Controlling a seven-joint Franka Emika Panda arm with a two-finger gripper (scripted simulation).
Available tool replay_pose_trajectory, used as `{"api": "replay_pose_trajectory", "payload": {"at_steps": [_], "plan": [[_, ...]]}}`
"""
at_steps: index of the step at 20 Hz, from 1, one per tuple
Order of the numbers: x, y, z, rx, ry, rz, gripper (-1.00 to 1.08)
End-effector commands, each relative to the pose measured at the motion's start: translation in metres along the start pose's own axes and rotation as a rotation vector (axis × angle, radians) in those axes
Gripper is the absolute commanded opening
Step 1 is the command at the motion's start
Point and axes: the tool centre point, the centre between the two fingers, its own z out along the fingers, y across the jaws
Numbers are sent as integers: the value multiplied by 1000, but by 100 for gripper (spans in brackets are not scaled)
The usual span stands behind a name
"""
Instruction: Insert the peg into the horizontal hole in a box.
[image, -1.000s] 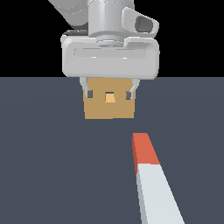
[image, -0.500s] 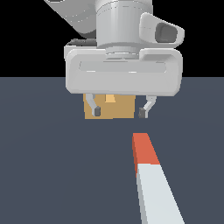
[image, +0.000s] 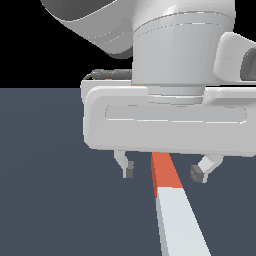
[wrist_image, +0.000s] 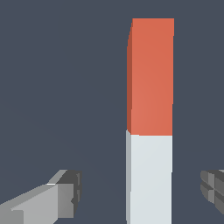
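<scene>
The peg (image: 172, 210) lies flat on the dark floor, a long pale bar with an orange-red end pointing away from the camera. My gripper (image: 164, 171) hangs open above that red end, one fingertip on each side and neither touching it. In the wrist view the peg (wrist_image: 149, 131) runs between the two fingertips (wrist_image: 65, 194), its red part ahead of them. The big white hand fills the exterior view and hides the box and its horizontal hole.
Plain dark grey floor (image: 45, 200) surrounds the peg on both sides. The white gripper body (image: 170, 125) blocks the far part of the scene.
The hand has come toward the camera, from in front of the box to over the peg's red end, and looms much larger. It now covers the box. The fingers stay open.
</scene>
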Motion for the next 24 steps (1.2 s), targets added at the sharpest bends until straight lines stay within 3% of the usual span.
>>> {"api": "replay_pose_trajectory", "payload": {"at_steps": [1, 16, 24], "plan": [[-10, 7, 6, -4, 3, 3, 100], [-27, 19, 20, -7, 6, 10, 100], [-27, 18, 58, -7, 6, 10, 100]]}}
